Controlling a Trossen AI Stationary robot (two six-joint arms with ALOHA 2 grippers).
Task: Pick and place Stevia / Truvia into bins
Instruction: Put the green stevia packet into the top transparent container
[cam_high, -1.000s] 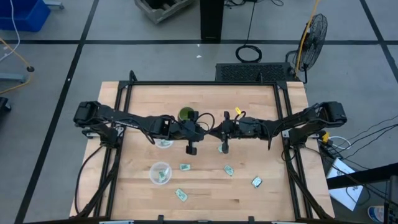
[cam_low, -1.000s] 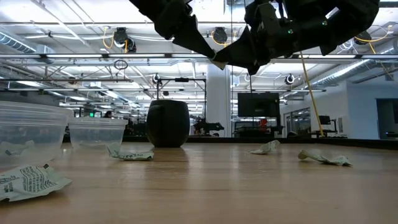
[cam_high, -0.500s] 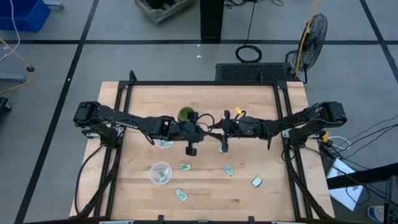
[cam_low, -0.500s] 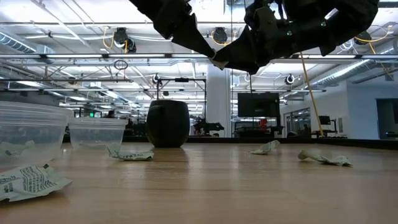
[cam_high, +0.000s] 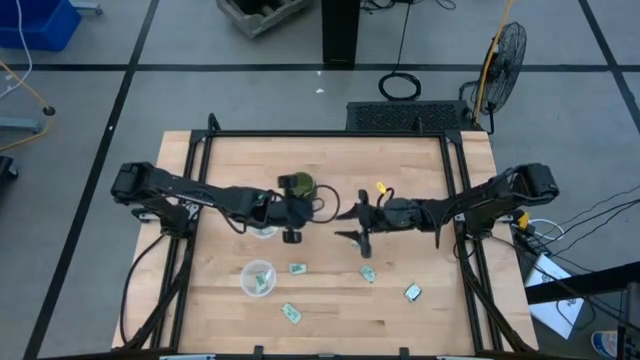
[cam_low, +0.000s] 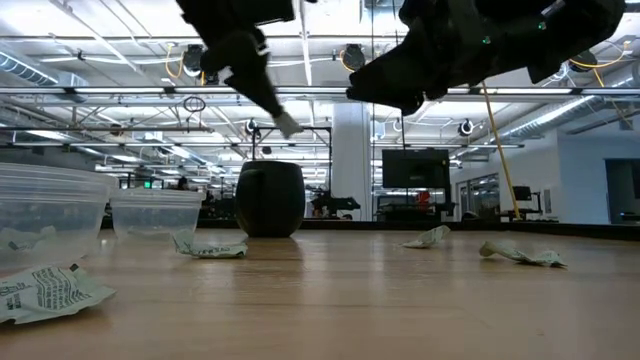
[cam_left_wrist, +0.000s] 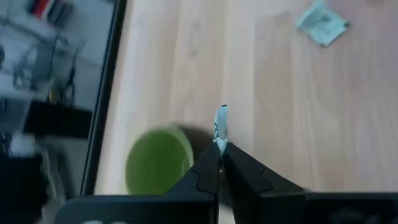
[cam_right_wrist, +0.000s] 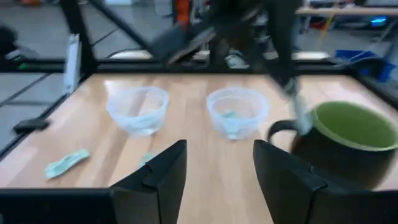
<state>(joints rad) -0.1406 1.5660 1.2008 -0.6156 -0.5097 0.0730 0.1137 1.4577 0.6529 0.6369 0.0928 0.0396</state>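
My left gripper (cam_left_wrist: 219, 149) is shut on a pale green and white Stevia packet (cam_left_wrist: 221, 123), high in the air beside the dark green mug (cam_high: 298, 184). In the low view the packet (cam_low: 287, 125) hangs above the mug (cam_low: 270, 198). To the right of it, also in the air, my right gripper (cam_high: 347, 225) stands open and holds nothing. Two clear bins stand on the table: one (cam_high: 258, 278) near the front with a packet in it, the other (cam_high: 264, 231) partly under my left arm. More packets (cam_high: 297, 268) (cam_high: 368, 273) lie flat on the wood. My left gripper pinches the packet by its near end (cam_left_wrist: 219, 142) between the two fingertips. The fingers slant downward, coming from the table's left side. The rest of the packet sticks out past the tips, lifted clear of the table and the mug.
Loose packets lie near the front (cam_high: 291, 314) and front right (cam_high: 412, 292). In the right wrist view both bins (cam_right_wrist: 137, 109) (cam_right_wrist: 237, 111) stand left of the mug (cam_right_wrist: 348, 140). Black frame rails (cam_high: 190, 180) run along the table's sides.
The two grippers met at the packet a second ago. My right gripper has opened, let go of it and stayed about where it was. My left gripper has kept the packet, moved toward the left and tipped its fingers downward above the mug.
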